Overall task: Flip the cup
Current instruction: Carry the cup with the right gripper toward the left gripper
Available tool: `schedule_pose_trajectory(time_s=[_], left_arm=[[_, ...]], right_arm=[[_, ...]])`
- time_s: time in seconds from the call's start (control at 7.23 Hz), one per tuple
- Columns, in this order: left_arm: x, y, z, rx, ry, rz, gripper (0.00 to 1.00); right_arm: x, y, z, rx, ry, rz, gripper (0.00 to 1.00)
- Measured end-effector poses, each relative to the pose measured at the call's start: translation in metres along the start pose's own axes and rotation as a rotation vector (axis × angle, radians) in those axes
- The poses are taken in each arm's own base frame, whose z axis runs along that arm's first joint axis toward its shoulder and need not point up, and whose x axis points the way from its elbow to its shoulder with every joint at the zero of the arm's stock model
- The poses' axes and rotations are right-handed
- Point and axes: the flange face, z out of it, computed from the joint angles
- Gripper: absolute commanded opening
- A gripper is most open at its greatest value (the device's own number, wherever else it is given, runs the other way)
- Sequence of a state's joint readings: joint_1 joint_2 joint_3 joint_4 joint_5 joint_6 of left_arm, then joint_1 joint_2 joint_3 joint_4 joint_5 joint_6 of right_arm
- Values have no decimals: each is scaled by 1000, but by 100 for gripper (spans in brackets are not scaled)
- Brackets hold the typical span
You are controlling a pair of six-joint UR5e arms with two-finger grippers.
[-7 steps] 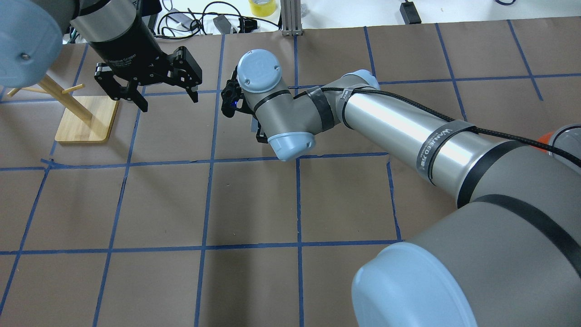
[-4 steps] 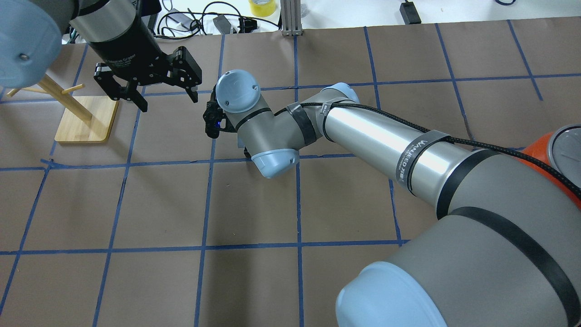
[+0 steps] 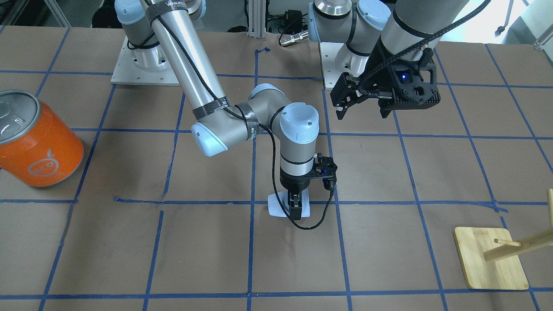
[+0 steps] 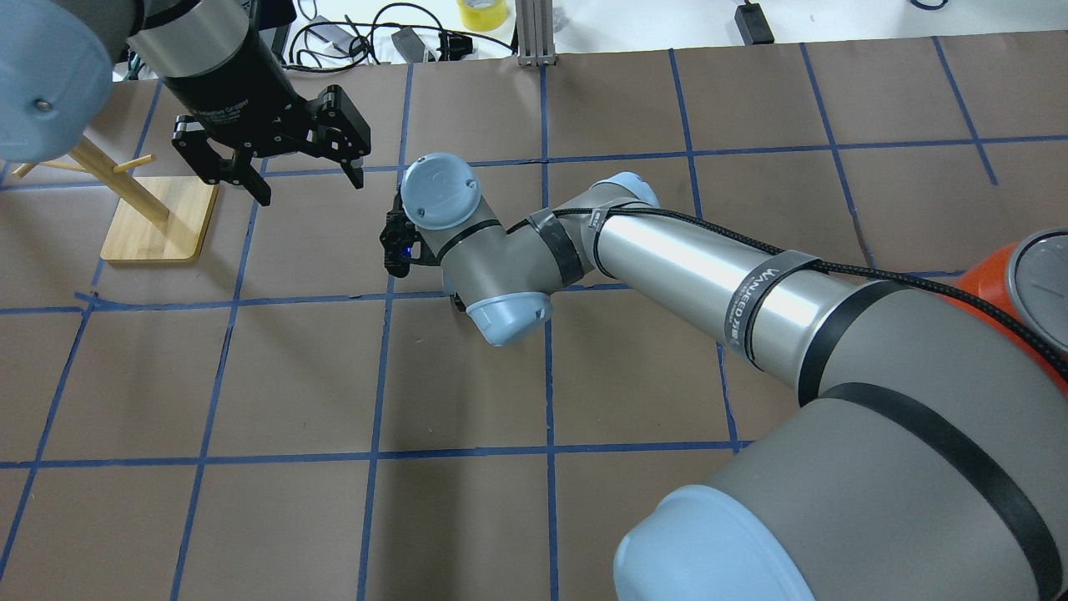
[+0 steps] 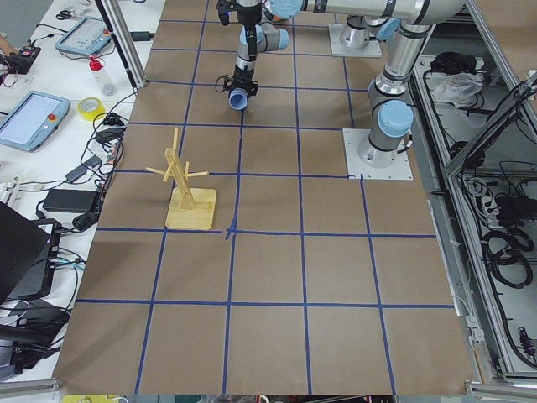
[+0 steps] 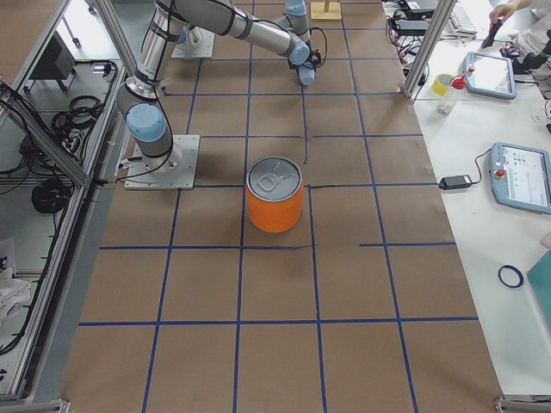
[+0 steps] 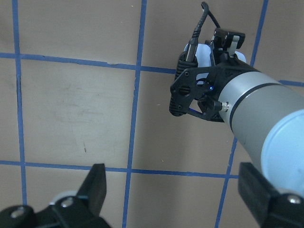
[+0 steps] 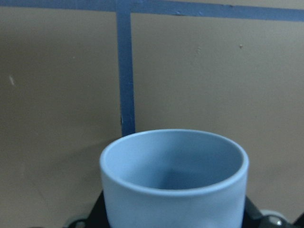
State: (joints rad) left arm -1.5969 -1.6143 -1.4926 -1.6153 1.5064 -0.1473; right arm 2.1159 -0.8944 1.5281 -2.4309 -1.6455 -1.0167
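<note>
The pale lavender-blue cup is held by my right gripper, which points straight down at the table's middle and is shut on it. One finger lies across the cup's front. The right wrist view shows the cup between the fingers, rim and darker inside facing the camera, close over the brown table. It also shows in the left wrist view, exterior left view and exterior right view. In the overhead view the right wrist hides it. My left gripper hangs open and empty above, to the cup's far left.
A large orange metal-lidded can stands on the robot's right side, and shows in the overhead view behind the right arm. A wooden peg stand sits on the robot's left, near the left gripper. Cables lie beyond the table's far edge.
My right wrist has swung left and nearer in the overhead view, then edged slightly back right; the arm's shift uncovered more of the orange can. The left gripper has not moved.
</note>
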Motion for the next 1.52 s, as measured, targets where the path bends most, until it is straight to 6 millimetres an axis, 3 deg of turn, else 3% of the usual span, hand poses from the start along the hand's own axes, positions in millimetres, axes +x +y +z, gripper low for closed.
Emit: schedule_pose_trajectory(time_s=[0.83, 0.97, 1.11, 1.25, 1.52], left_arm=[[0, -1, 1, -2, 0, 0, 100], [0, -1, 1, -2, 0, 0, 100], [0, -1, 1, -1, 0, 0, 100], [0, -1, 1, -1, 0, 0, 100], [0, -1, 1, 0, 0, 0, 100]], right_arm=[[1, -3, -2, 15, 2, -42, 58], [2, -3, -1, 15, 3, -42, 77], [2, -3, 0, 16, 2, -40, 81], [3, -3, 1, 18, 1, -37, 100], [5, -5, 0, 29, 6, -31, 100]])
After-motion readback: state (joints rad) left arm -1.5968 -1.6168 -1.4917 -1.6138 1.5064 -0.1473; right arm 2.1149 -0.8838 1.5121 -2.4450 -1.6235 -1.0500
